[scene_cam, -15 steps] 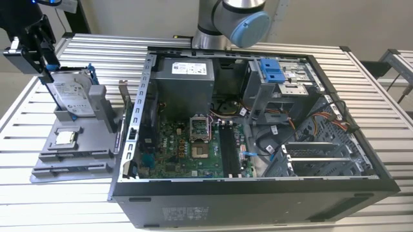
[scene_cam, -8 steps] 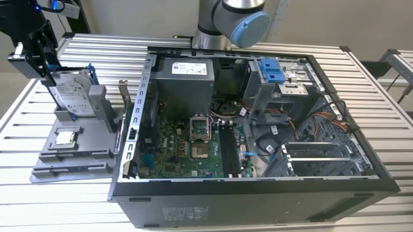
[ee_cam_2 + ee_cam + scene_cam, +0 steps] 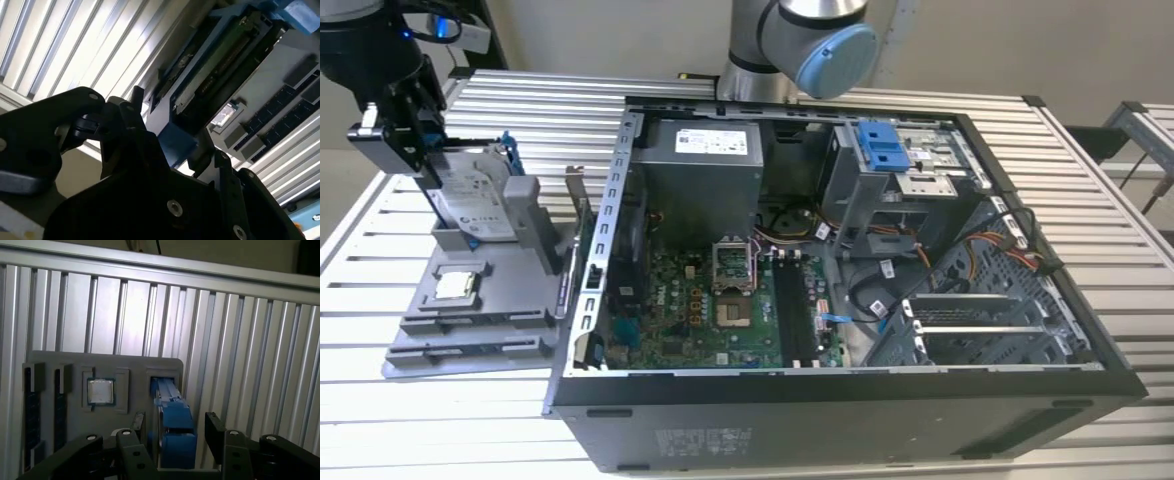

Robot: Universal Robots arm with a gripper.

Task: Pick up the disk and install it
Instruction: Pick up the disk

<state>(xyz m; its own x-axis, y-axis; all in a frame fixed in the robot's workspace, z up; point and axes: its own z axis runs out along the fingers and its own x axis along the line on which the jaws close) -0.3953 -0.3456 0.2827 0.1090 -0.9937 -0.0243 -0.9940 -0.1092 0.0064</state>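
End effector [image 3: 175,420] is open, straddling the disk [image 3: 474,212] without clamping. Disk stands on edge in grey holder [image 3: 527,205], upper left of exterior view, beside PC case [image 3: 854,410]. Likely rigid, hefty, shock-sensitive; grip the blue bracket sides, not the label.

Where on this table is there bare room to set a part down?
In the exterior view, bare table slats lie nearer than the tray and beyond the computer case. Crowded: the tray, holding the disk and chip, with the gripper over it.
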